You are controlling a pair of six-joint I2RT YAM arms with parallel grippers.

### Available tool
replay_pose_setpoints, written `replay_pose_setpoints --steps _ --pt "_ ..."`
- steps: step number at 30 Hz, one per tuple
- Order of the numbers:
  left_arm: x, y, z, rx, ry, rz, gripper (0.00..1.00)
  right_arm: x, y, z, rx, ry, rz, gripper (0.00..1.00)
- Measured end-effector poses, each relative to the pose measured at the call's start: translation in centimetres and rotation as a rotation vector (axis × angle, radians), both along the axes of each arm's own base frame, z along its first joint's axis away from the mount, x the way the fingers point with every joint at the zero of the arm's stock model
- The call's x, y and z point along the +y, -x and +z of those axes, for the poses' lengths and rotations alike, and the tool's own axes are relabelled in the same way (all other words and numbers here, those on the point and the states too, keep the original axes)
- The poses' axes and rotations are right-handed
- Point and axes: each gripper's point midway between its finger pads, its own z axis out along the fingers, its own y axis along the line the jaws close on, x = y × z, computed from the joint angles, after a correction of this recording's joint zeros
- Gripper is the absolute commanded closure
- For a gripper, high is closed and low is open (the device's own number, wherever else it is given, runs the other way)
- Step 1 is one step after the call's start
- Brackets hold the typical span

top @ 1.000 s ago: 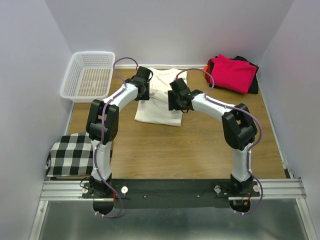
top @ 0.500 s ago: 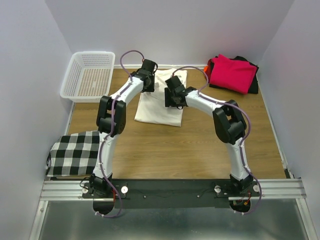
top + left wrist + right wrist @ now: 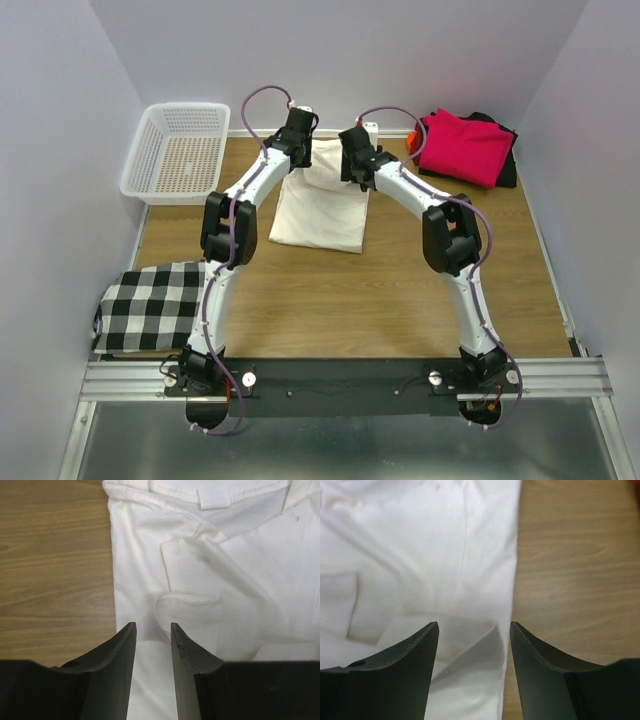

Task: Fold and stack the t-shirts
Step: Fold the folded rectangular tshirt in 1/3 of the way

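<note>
— Rail [image 3: 340, 375] nearest us, with both arm bases on it. What lies past it?

— A folded black-and-white checked cloth [image 3: 150, 305] at eight o'clock, by the left edge of the wooden table [image 3: 330, 300].

— And the cream t-shirt [image 3: 322, 205]?

— Toward twelve o'clock, flat on the wood and folded into a long panel. Both arms stretch to its far end.

— The grippers?

— Overhead hides their fingers, but the wrist views show them. The left gripper [image 3: 152, 626] has its fingers a narrow gap apart above the fabric, near the shirt's left edge, with nothing between them. The right gripper [image 3: 474, 624] stands wider over the right edge, also holding nothing.

— What does only the left wrist view show?

— The collar and its white neck tag [image 3: 215, 497]. I can read no writing on it.

— Farther back?

— A white mesh basket [image 3: 180, 150] at ten o'clock. Near two, a magenta-red t-shirt [image 3: 465, 145] lies on a black t-shirt [image 3: 508, 170], with an orange t-shirt [image 3: 412, 135] peeking out on the left. Pale walls [image 3: 60, 150] close three sides.
</note>
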Motion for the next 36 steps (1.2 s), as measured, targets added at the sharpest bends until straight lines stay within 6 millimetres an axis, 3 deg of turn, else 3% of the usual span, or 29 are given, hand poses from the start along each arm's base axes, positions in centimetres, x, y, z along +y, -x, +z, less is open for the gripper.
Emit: replay_pose_setpoints --steps 5,8,12,15,22,26,33,36 --pt "0.5 -0.8 2.2 -0.08 0.001 0.026 0.57 -2.9 -4.8 2.0 -0.095 0.021 -0.081 0.32" --pt "0.6 -0.9 4.9 -0.132 0.011 0.025 0.57 -4.3 -6.4 2.9 -0.126 0.031 -0.11 0.32" --pt "0.8 -0.4 8.5 -0.191 0.024 0.016 0.57 -6.0 -7.0 3.6 -0.14 0.052 -0.135 0.32" --pt "1.0 0.8 9.3 -0.188 0.024 -0.003 0.57 -6.6 -5.8 3.5 -0.113 0.058 -0.121 0.32" --pt "0.9 4.6 5.4 -0.057 0.028 -0.084 0.58 -6.1 -0.1 4.8 -0.038 0.032 -0.063 0.32" --pt "0.4 6.5 2.6 0.03 0.044 -0.133 0.59 -4.2 3.0 5.0 -0.005 0.009 -0.017 0.32" --pt "-0.6 7.4 1.3 0.086 0.071 -0.177 0.6 -0.8 5.4 3.5 0.054 -0.047 0.052 0.34" --pt "-0.9 7.4 -0.6 0.127 0.068 -0.177 0.6 0.0 5.4 2.8 0.076 -0.074 0.062 0.34"
